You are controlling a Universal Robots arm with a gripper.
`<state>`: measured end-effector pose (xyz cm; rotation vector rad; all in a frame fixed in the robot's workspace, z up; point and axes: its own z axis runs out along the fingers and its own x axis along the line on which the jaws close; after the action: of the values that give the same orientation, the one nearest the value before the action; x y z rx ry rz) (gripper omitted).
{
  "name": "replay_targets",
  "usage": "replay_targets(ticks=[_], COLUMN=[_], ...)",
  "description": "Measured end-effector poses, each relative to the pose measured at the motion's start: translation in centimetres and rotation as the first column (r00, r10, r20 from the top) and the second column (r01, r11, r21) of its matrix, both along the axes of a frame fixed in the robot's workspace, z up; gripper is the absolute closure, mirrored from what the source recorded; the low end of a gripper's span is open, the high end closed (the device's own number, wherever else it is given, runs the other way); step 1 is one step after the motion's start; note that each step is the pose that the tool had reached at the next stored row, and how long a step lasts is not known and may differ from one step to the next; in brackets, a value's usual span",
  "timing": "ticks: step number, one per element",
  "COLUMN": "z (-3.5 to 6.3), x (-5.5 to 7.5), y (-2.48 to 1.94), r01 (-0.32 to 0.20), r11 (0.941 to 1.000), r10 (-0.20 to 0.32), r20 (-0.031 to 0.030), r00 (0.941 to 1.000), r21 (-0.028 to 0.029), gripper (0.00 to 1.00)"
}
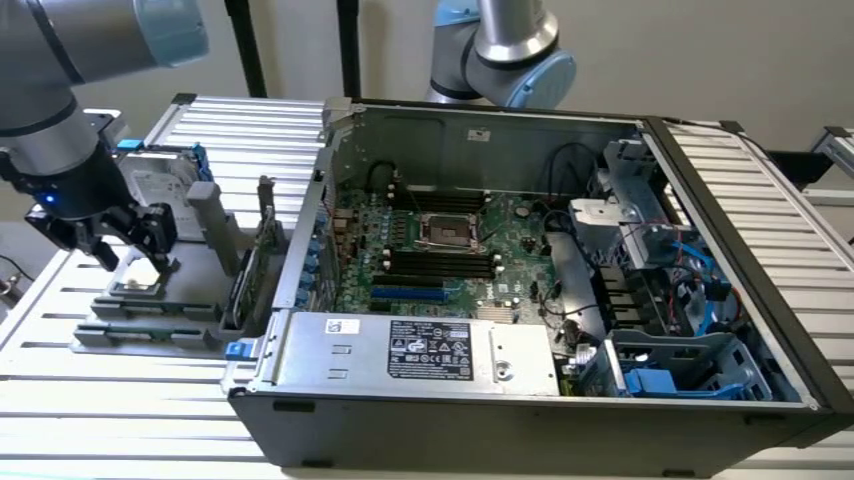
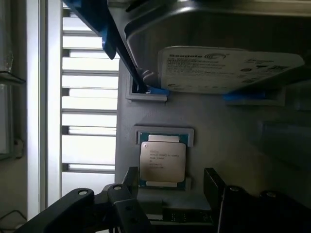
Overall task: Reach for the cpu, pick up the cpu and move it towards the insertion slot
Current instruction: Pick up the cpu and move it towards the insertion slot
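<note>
Right over the cpu (image 2: 163, 160), hovering with pincer (image 2: 171, 175) spread open
Straddling it, no grip yet, well apart from the insertion slot (image 1: 450, 232).

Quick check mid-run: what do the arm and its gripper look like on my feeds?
The arm has silver-grey tubular links and a pale blue joint cap. Its wrist section is black, with a small blue light. The gripper is matte black, with flat, blocky fingers and round bolt heads on its linkages.
</note>
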<state>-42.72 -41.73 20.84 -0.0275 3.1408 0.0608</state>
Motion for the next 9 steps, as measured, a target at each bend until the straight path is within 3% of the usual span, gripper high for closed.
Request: replay_targets(ticks=[5, 9], z=[-0.68, -0.80], x=[-0.07, -0.23], y=[0.07, 0.45], r01=[0.004, 0.006], r11=[1.0000, 1.0000], r10=[-0.004, -0.006], r20=[0.0000, -0.0002], r00=[1.0000, 1.0000], r21=[0.0000, 0.0000], gripper=[0.35, 0.35])
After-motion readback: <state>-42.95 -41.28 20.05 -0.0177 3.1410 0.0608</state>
